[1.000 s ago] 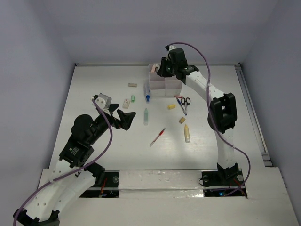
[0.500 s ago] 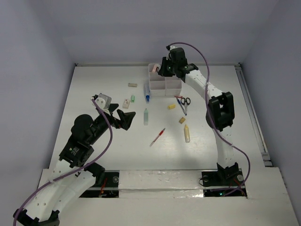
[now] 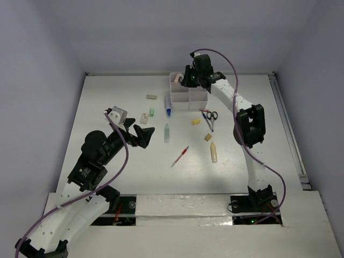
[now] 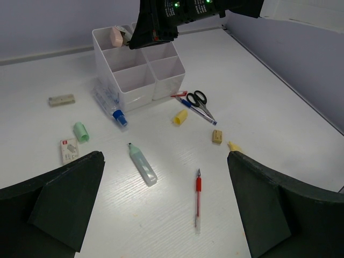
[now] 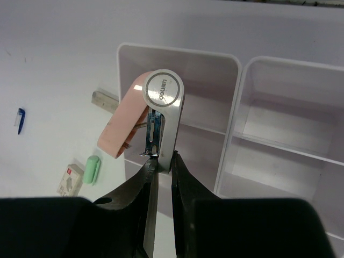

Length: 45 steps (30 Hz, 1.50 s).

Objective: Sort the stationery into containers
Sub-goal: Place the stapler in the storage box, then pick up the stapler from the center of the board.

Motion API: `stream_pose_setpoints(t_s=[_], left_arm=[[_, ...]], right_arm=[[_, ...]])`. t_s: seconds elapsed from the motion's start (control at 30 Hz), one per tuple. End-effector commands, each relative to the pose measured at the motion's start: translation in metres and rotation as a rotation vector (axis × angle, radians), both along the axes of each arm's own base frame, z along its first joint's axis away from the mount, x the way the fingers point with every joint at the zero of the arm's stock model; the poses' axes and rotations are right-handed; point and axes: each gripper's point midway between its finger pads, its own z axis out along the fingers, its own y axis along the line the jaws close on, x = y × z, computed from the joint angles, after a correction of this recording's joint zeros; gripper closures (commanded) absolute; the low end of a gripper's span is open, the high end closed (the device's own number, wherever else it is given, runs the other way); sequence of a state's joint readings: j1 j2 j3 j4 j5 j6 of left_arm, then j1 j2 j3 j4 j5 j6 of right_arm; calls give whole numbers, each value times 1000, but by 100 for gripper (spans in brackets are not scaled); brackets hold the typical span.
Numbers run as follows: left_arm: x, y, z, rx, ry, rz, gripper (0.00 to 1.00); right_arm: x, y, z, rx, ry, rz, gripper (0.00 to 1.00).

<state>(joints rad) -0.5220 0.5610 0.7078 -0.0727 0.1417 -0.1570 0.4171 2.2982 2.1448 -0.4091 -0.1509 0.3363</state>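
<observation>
The left tool (image 3: 138,130) hangs with its jaws spread wide above the table (image 4: 172,177). Just ahead and below lies a pale-green marker (image 4: 143,165), slantwise, and right of it a red pen (image 4: 198,200), with a bare strip between the 2. To the tool's left sit a labelled eraser (image 4: 69,150) and a green cap (image 4: 81,131); to its right, a beige eraser (image 4: 217,136) and a yellow tip (image 4: 233,146). Farther ahead the white tray (image 4: 134,97) bars the way, with a blue-capped pen (image 4: 110,105) against its near wall and scissors (image 4: 200,98) to the right. Under the right tool (image 5: 161,161) 1 compartment gapes, walled on 4 sides; the gripped pink stapler (image 5: 126,126) crosses its left wall.
</observation>
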Motion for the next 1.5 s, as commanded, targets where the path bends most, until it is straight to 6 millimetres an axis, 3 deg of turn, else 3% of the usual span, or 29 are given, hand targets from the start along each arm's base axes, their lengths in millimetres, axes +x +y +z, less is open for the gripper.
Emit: stream_pose_setpoints(t_s=[0.0,0.63,0.77,1.1,1.27,1.4,1.43,1.47], left_arm=[[-1,1,31,-32,-74,3,1],[-2,1,33,-35,-80,3,1],[-2,2,33,-35,-80,3,1],[-1,2,33,-35,-80,4,1],[-1,1,33,-35,-80,3,1],[-2,1,33,-36,-81,-1,1],[-2,1,33,-38,-81,-2,1],[-3,1,34,-39,-84,-2,1]], right_arm=[[8,2,27,33,-53,4,94],[18,-7,27,31,-63,-48,78],[18,-7,28,34,-67,-47,70],[20,-6,31,43,-75,-53,66],[16,-7,49,61,-124,-44,62],[1,-20,77,62,-200,-60,58],[-6,-26,66,44,-190,-74,58],[-17,-33,90,55,-230,-83,57]])
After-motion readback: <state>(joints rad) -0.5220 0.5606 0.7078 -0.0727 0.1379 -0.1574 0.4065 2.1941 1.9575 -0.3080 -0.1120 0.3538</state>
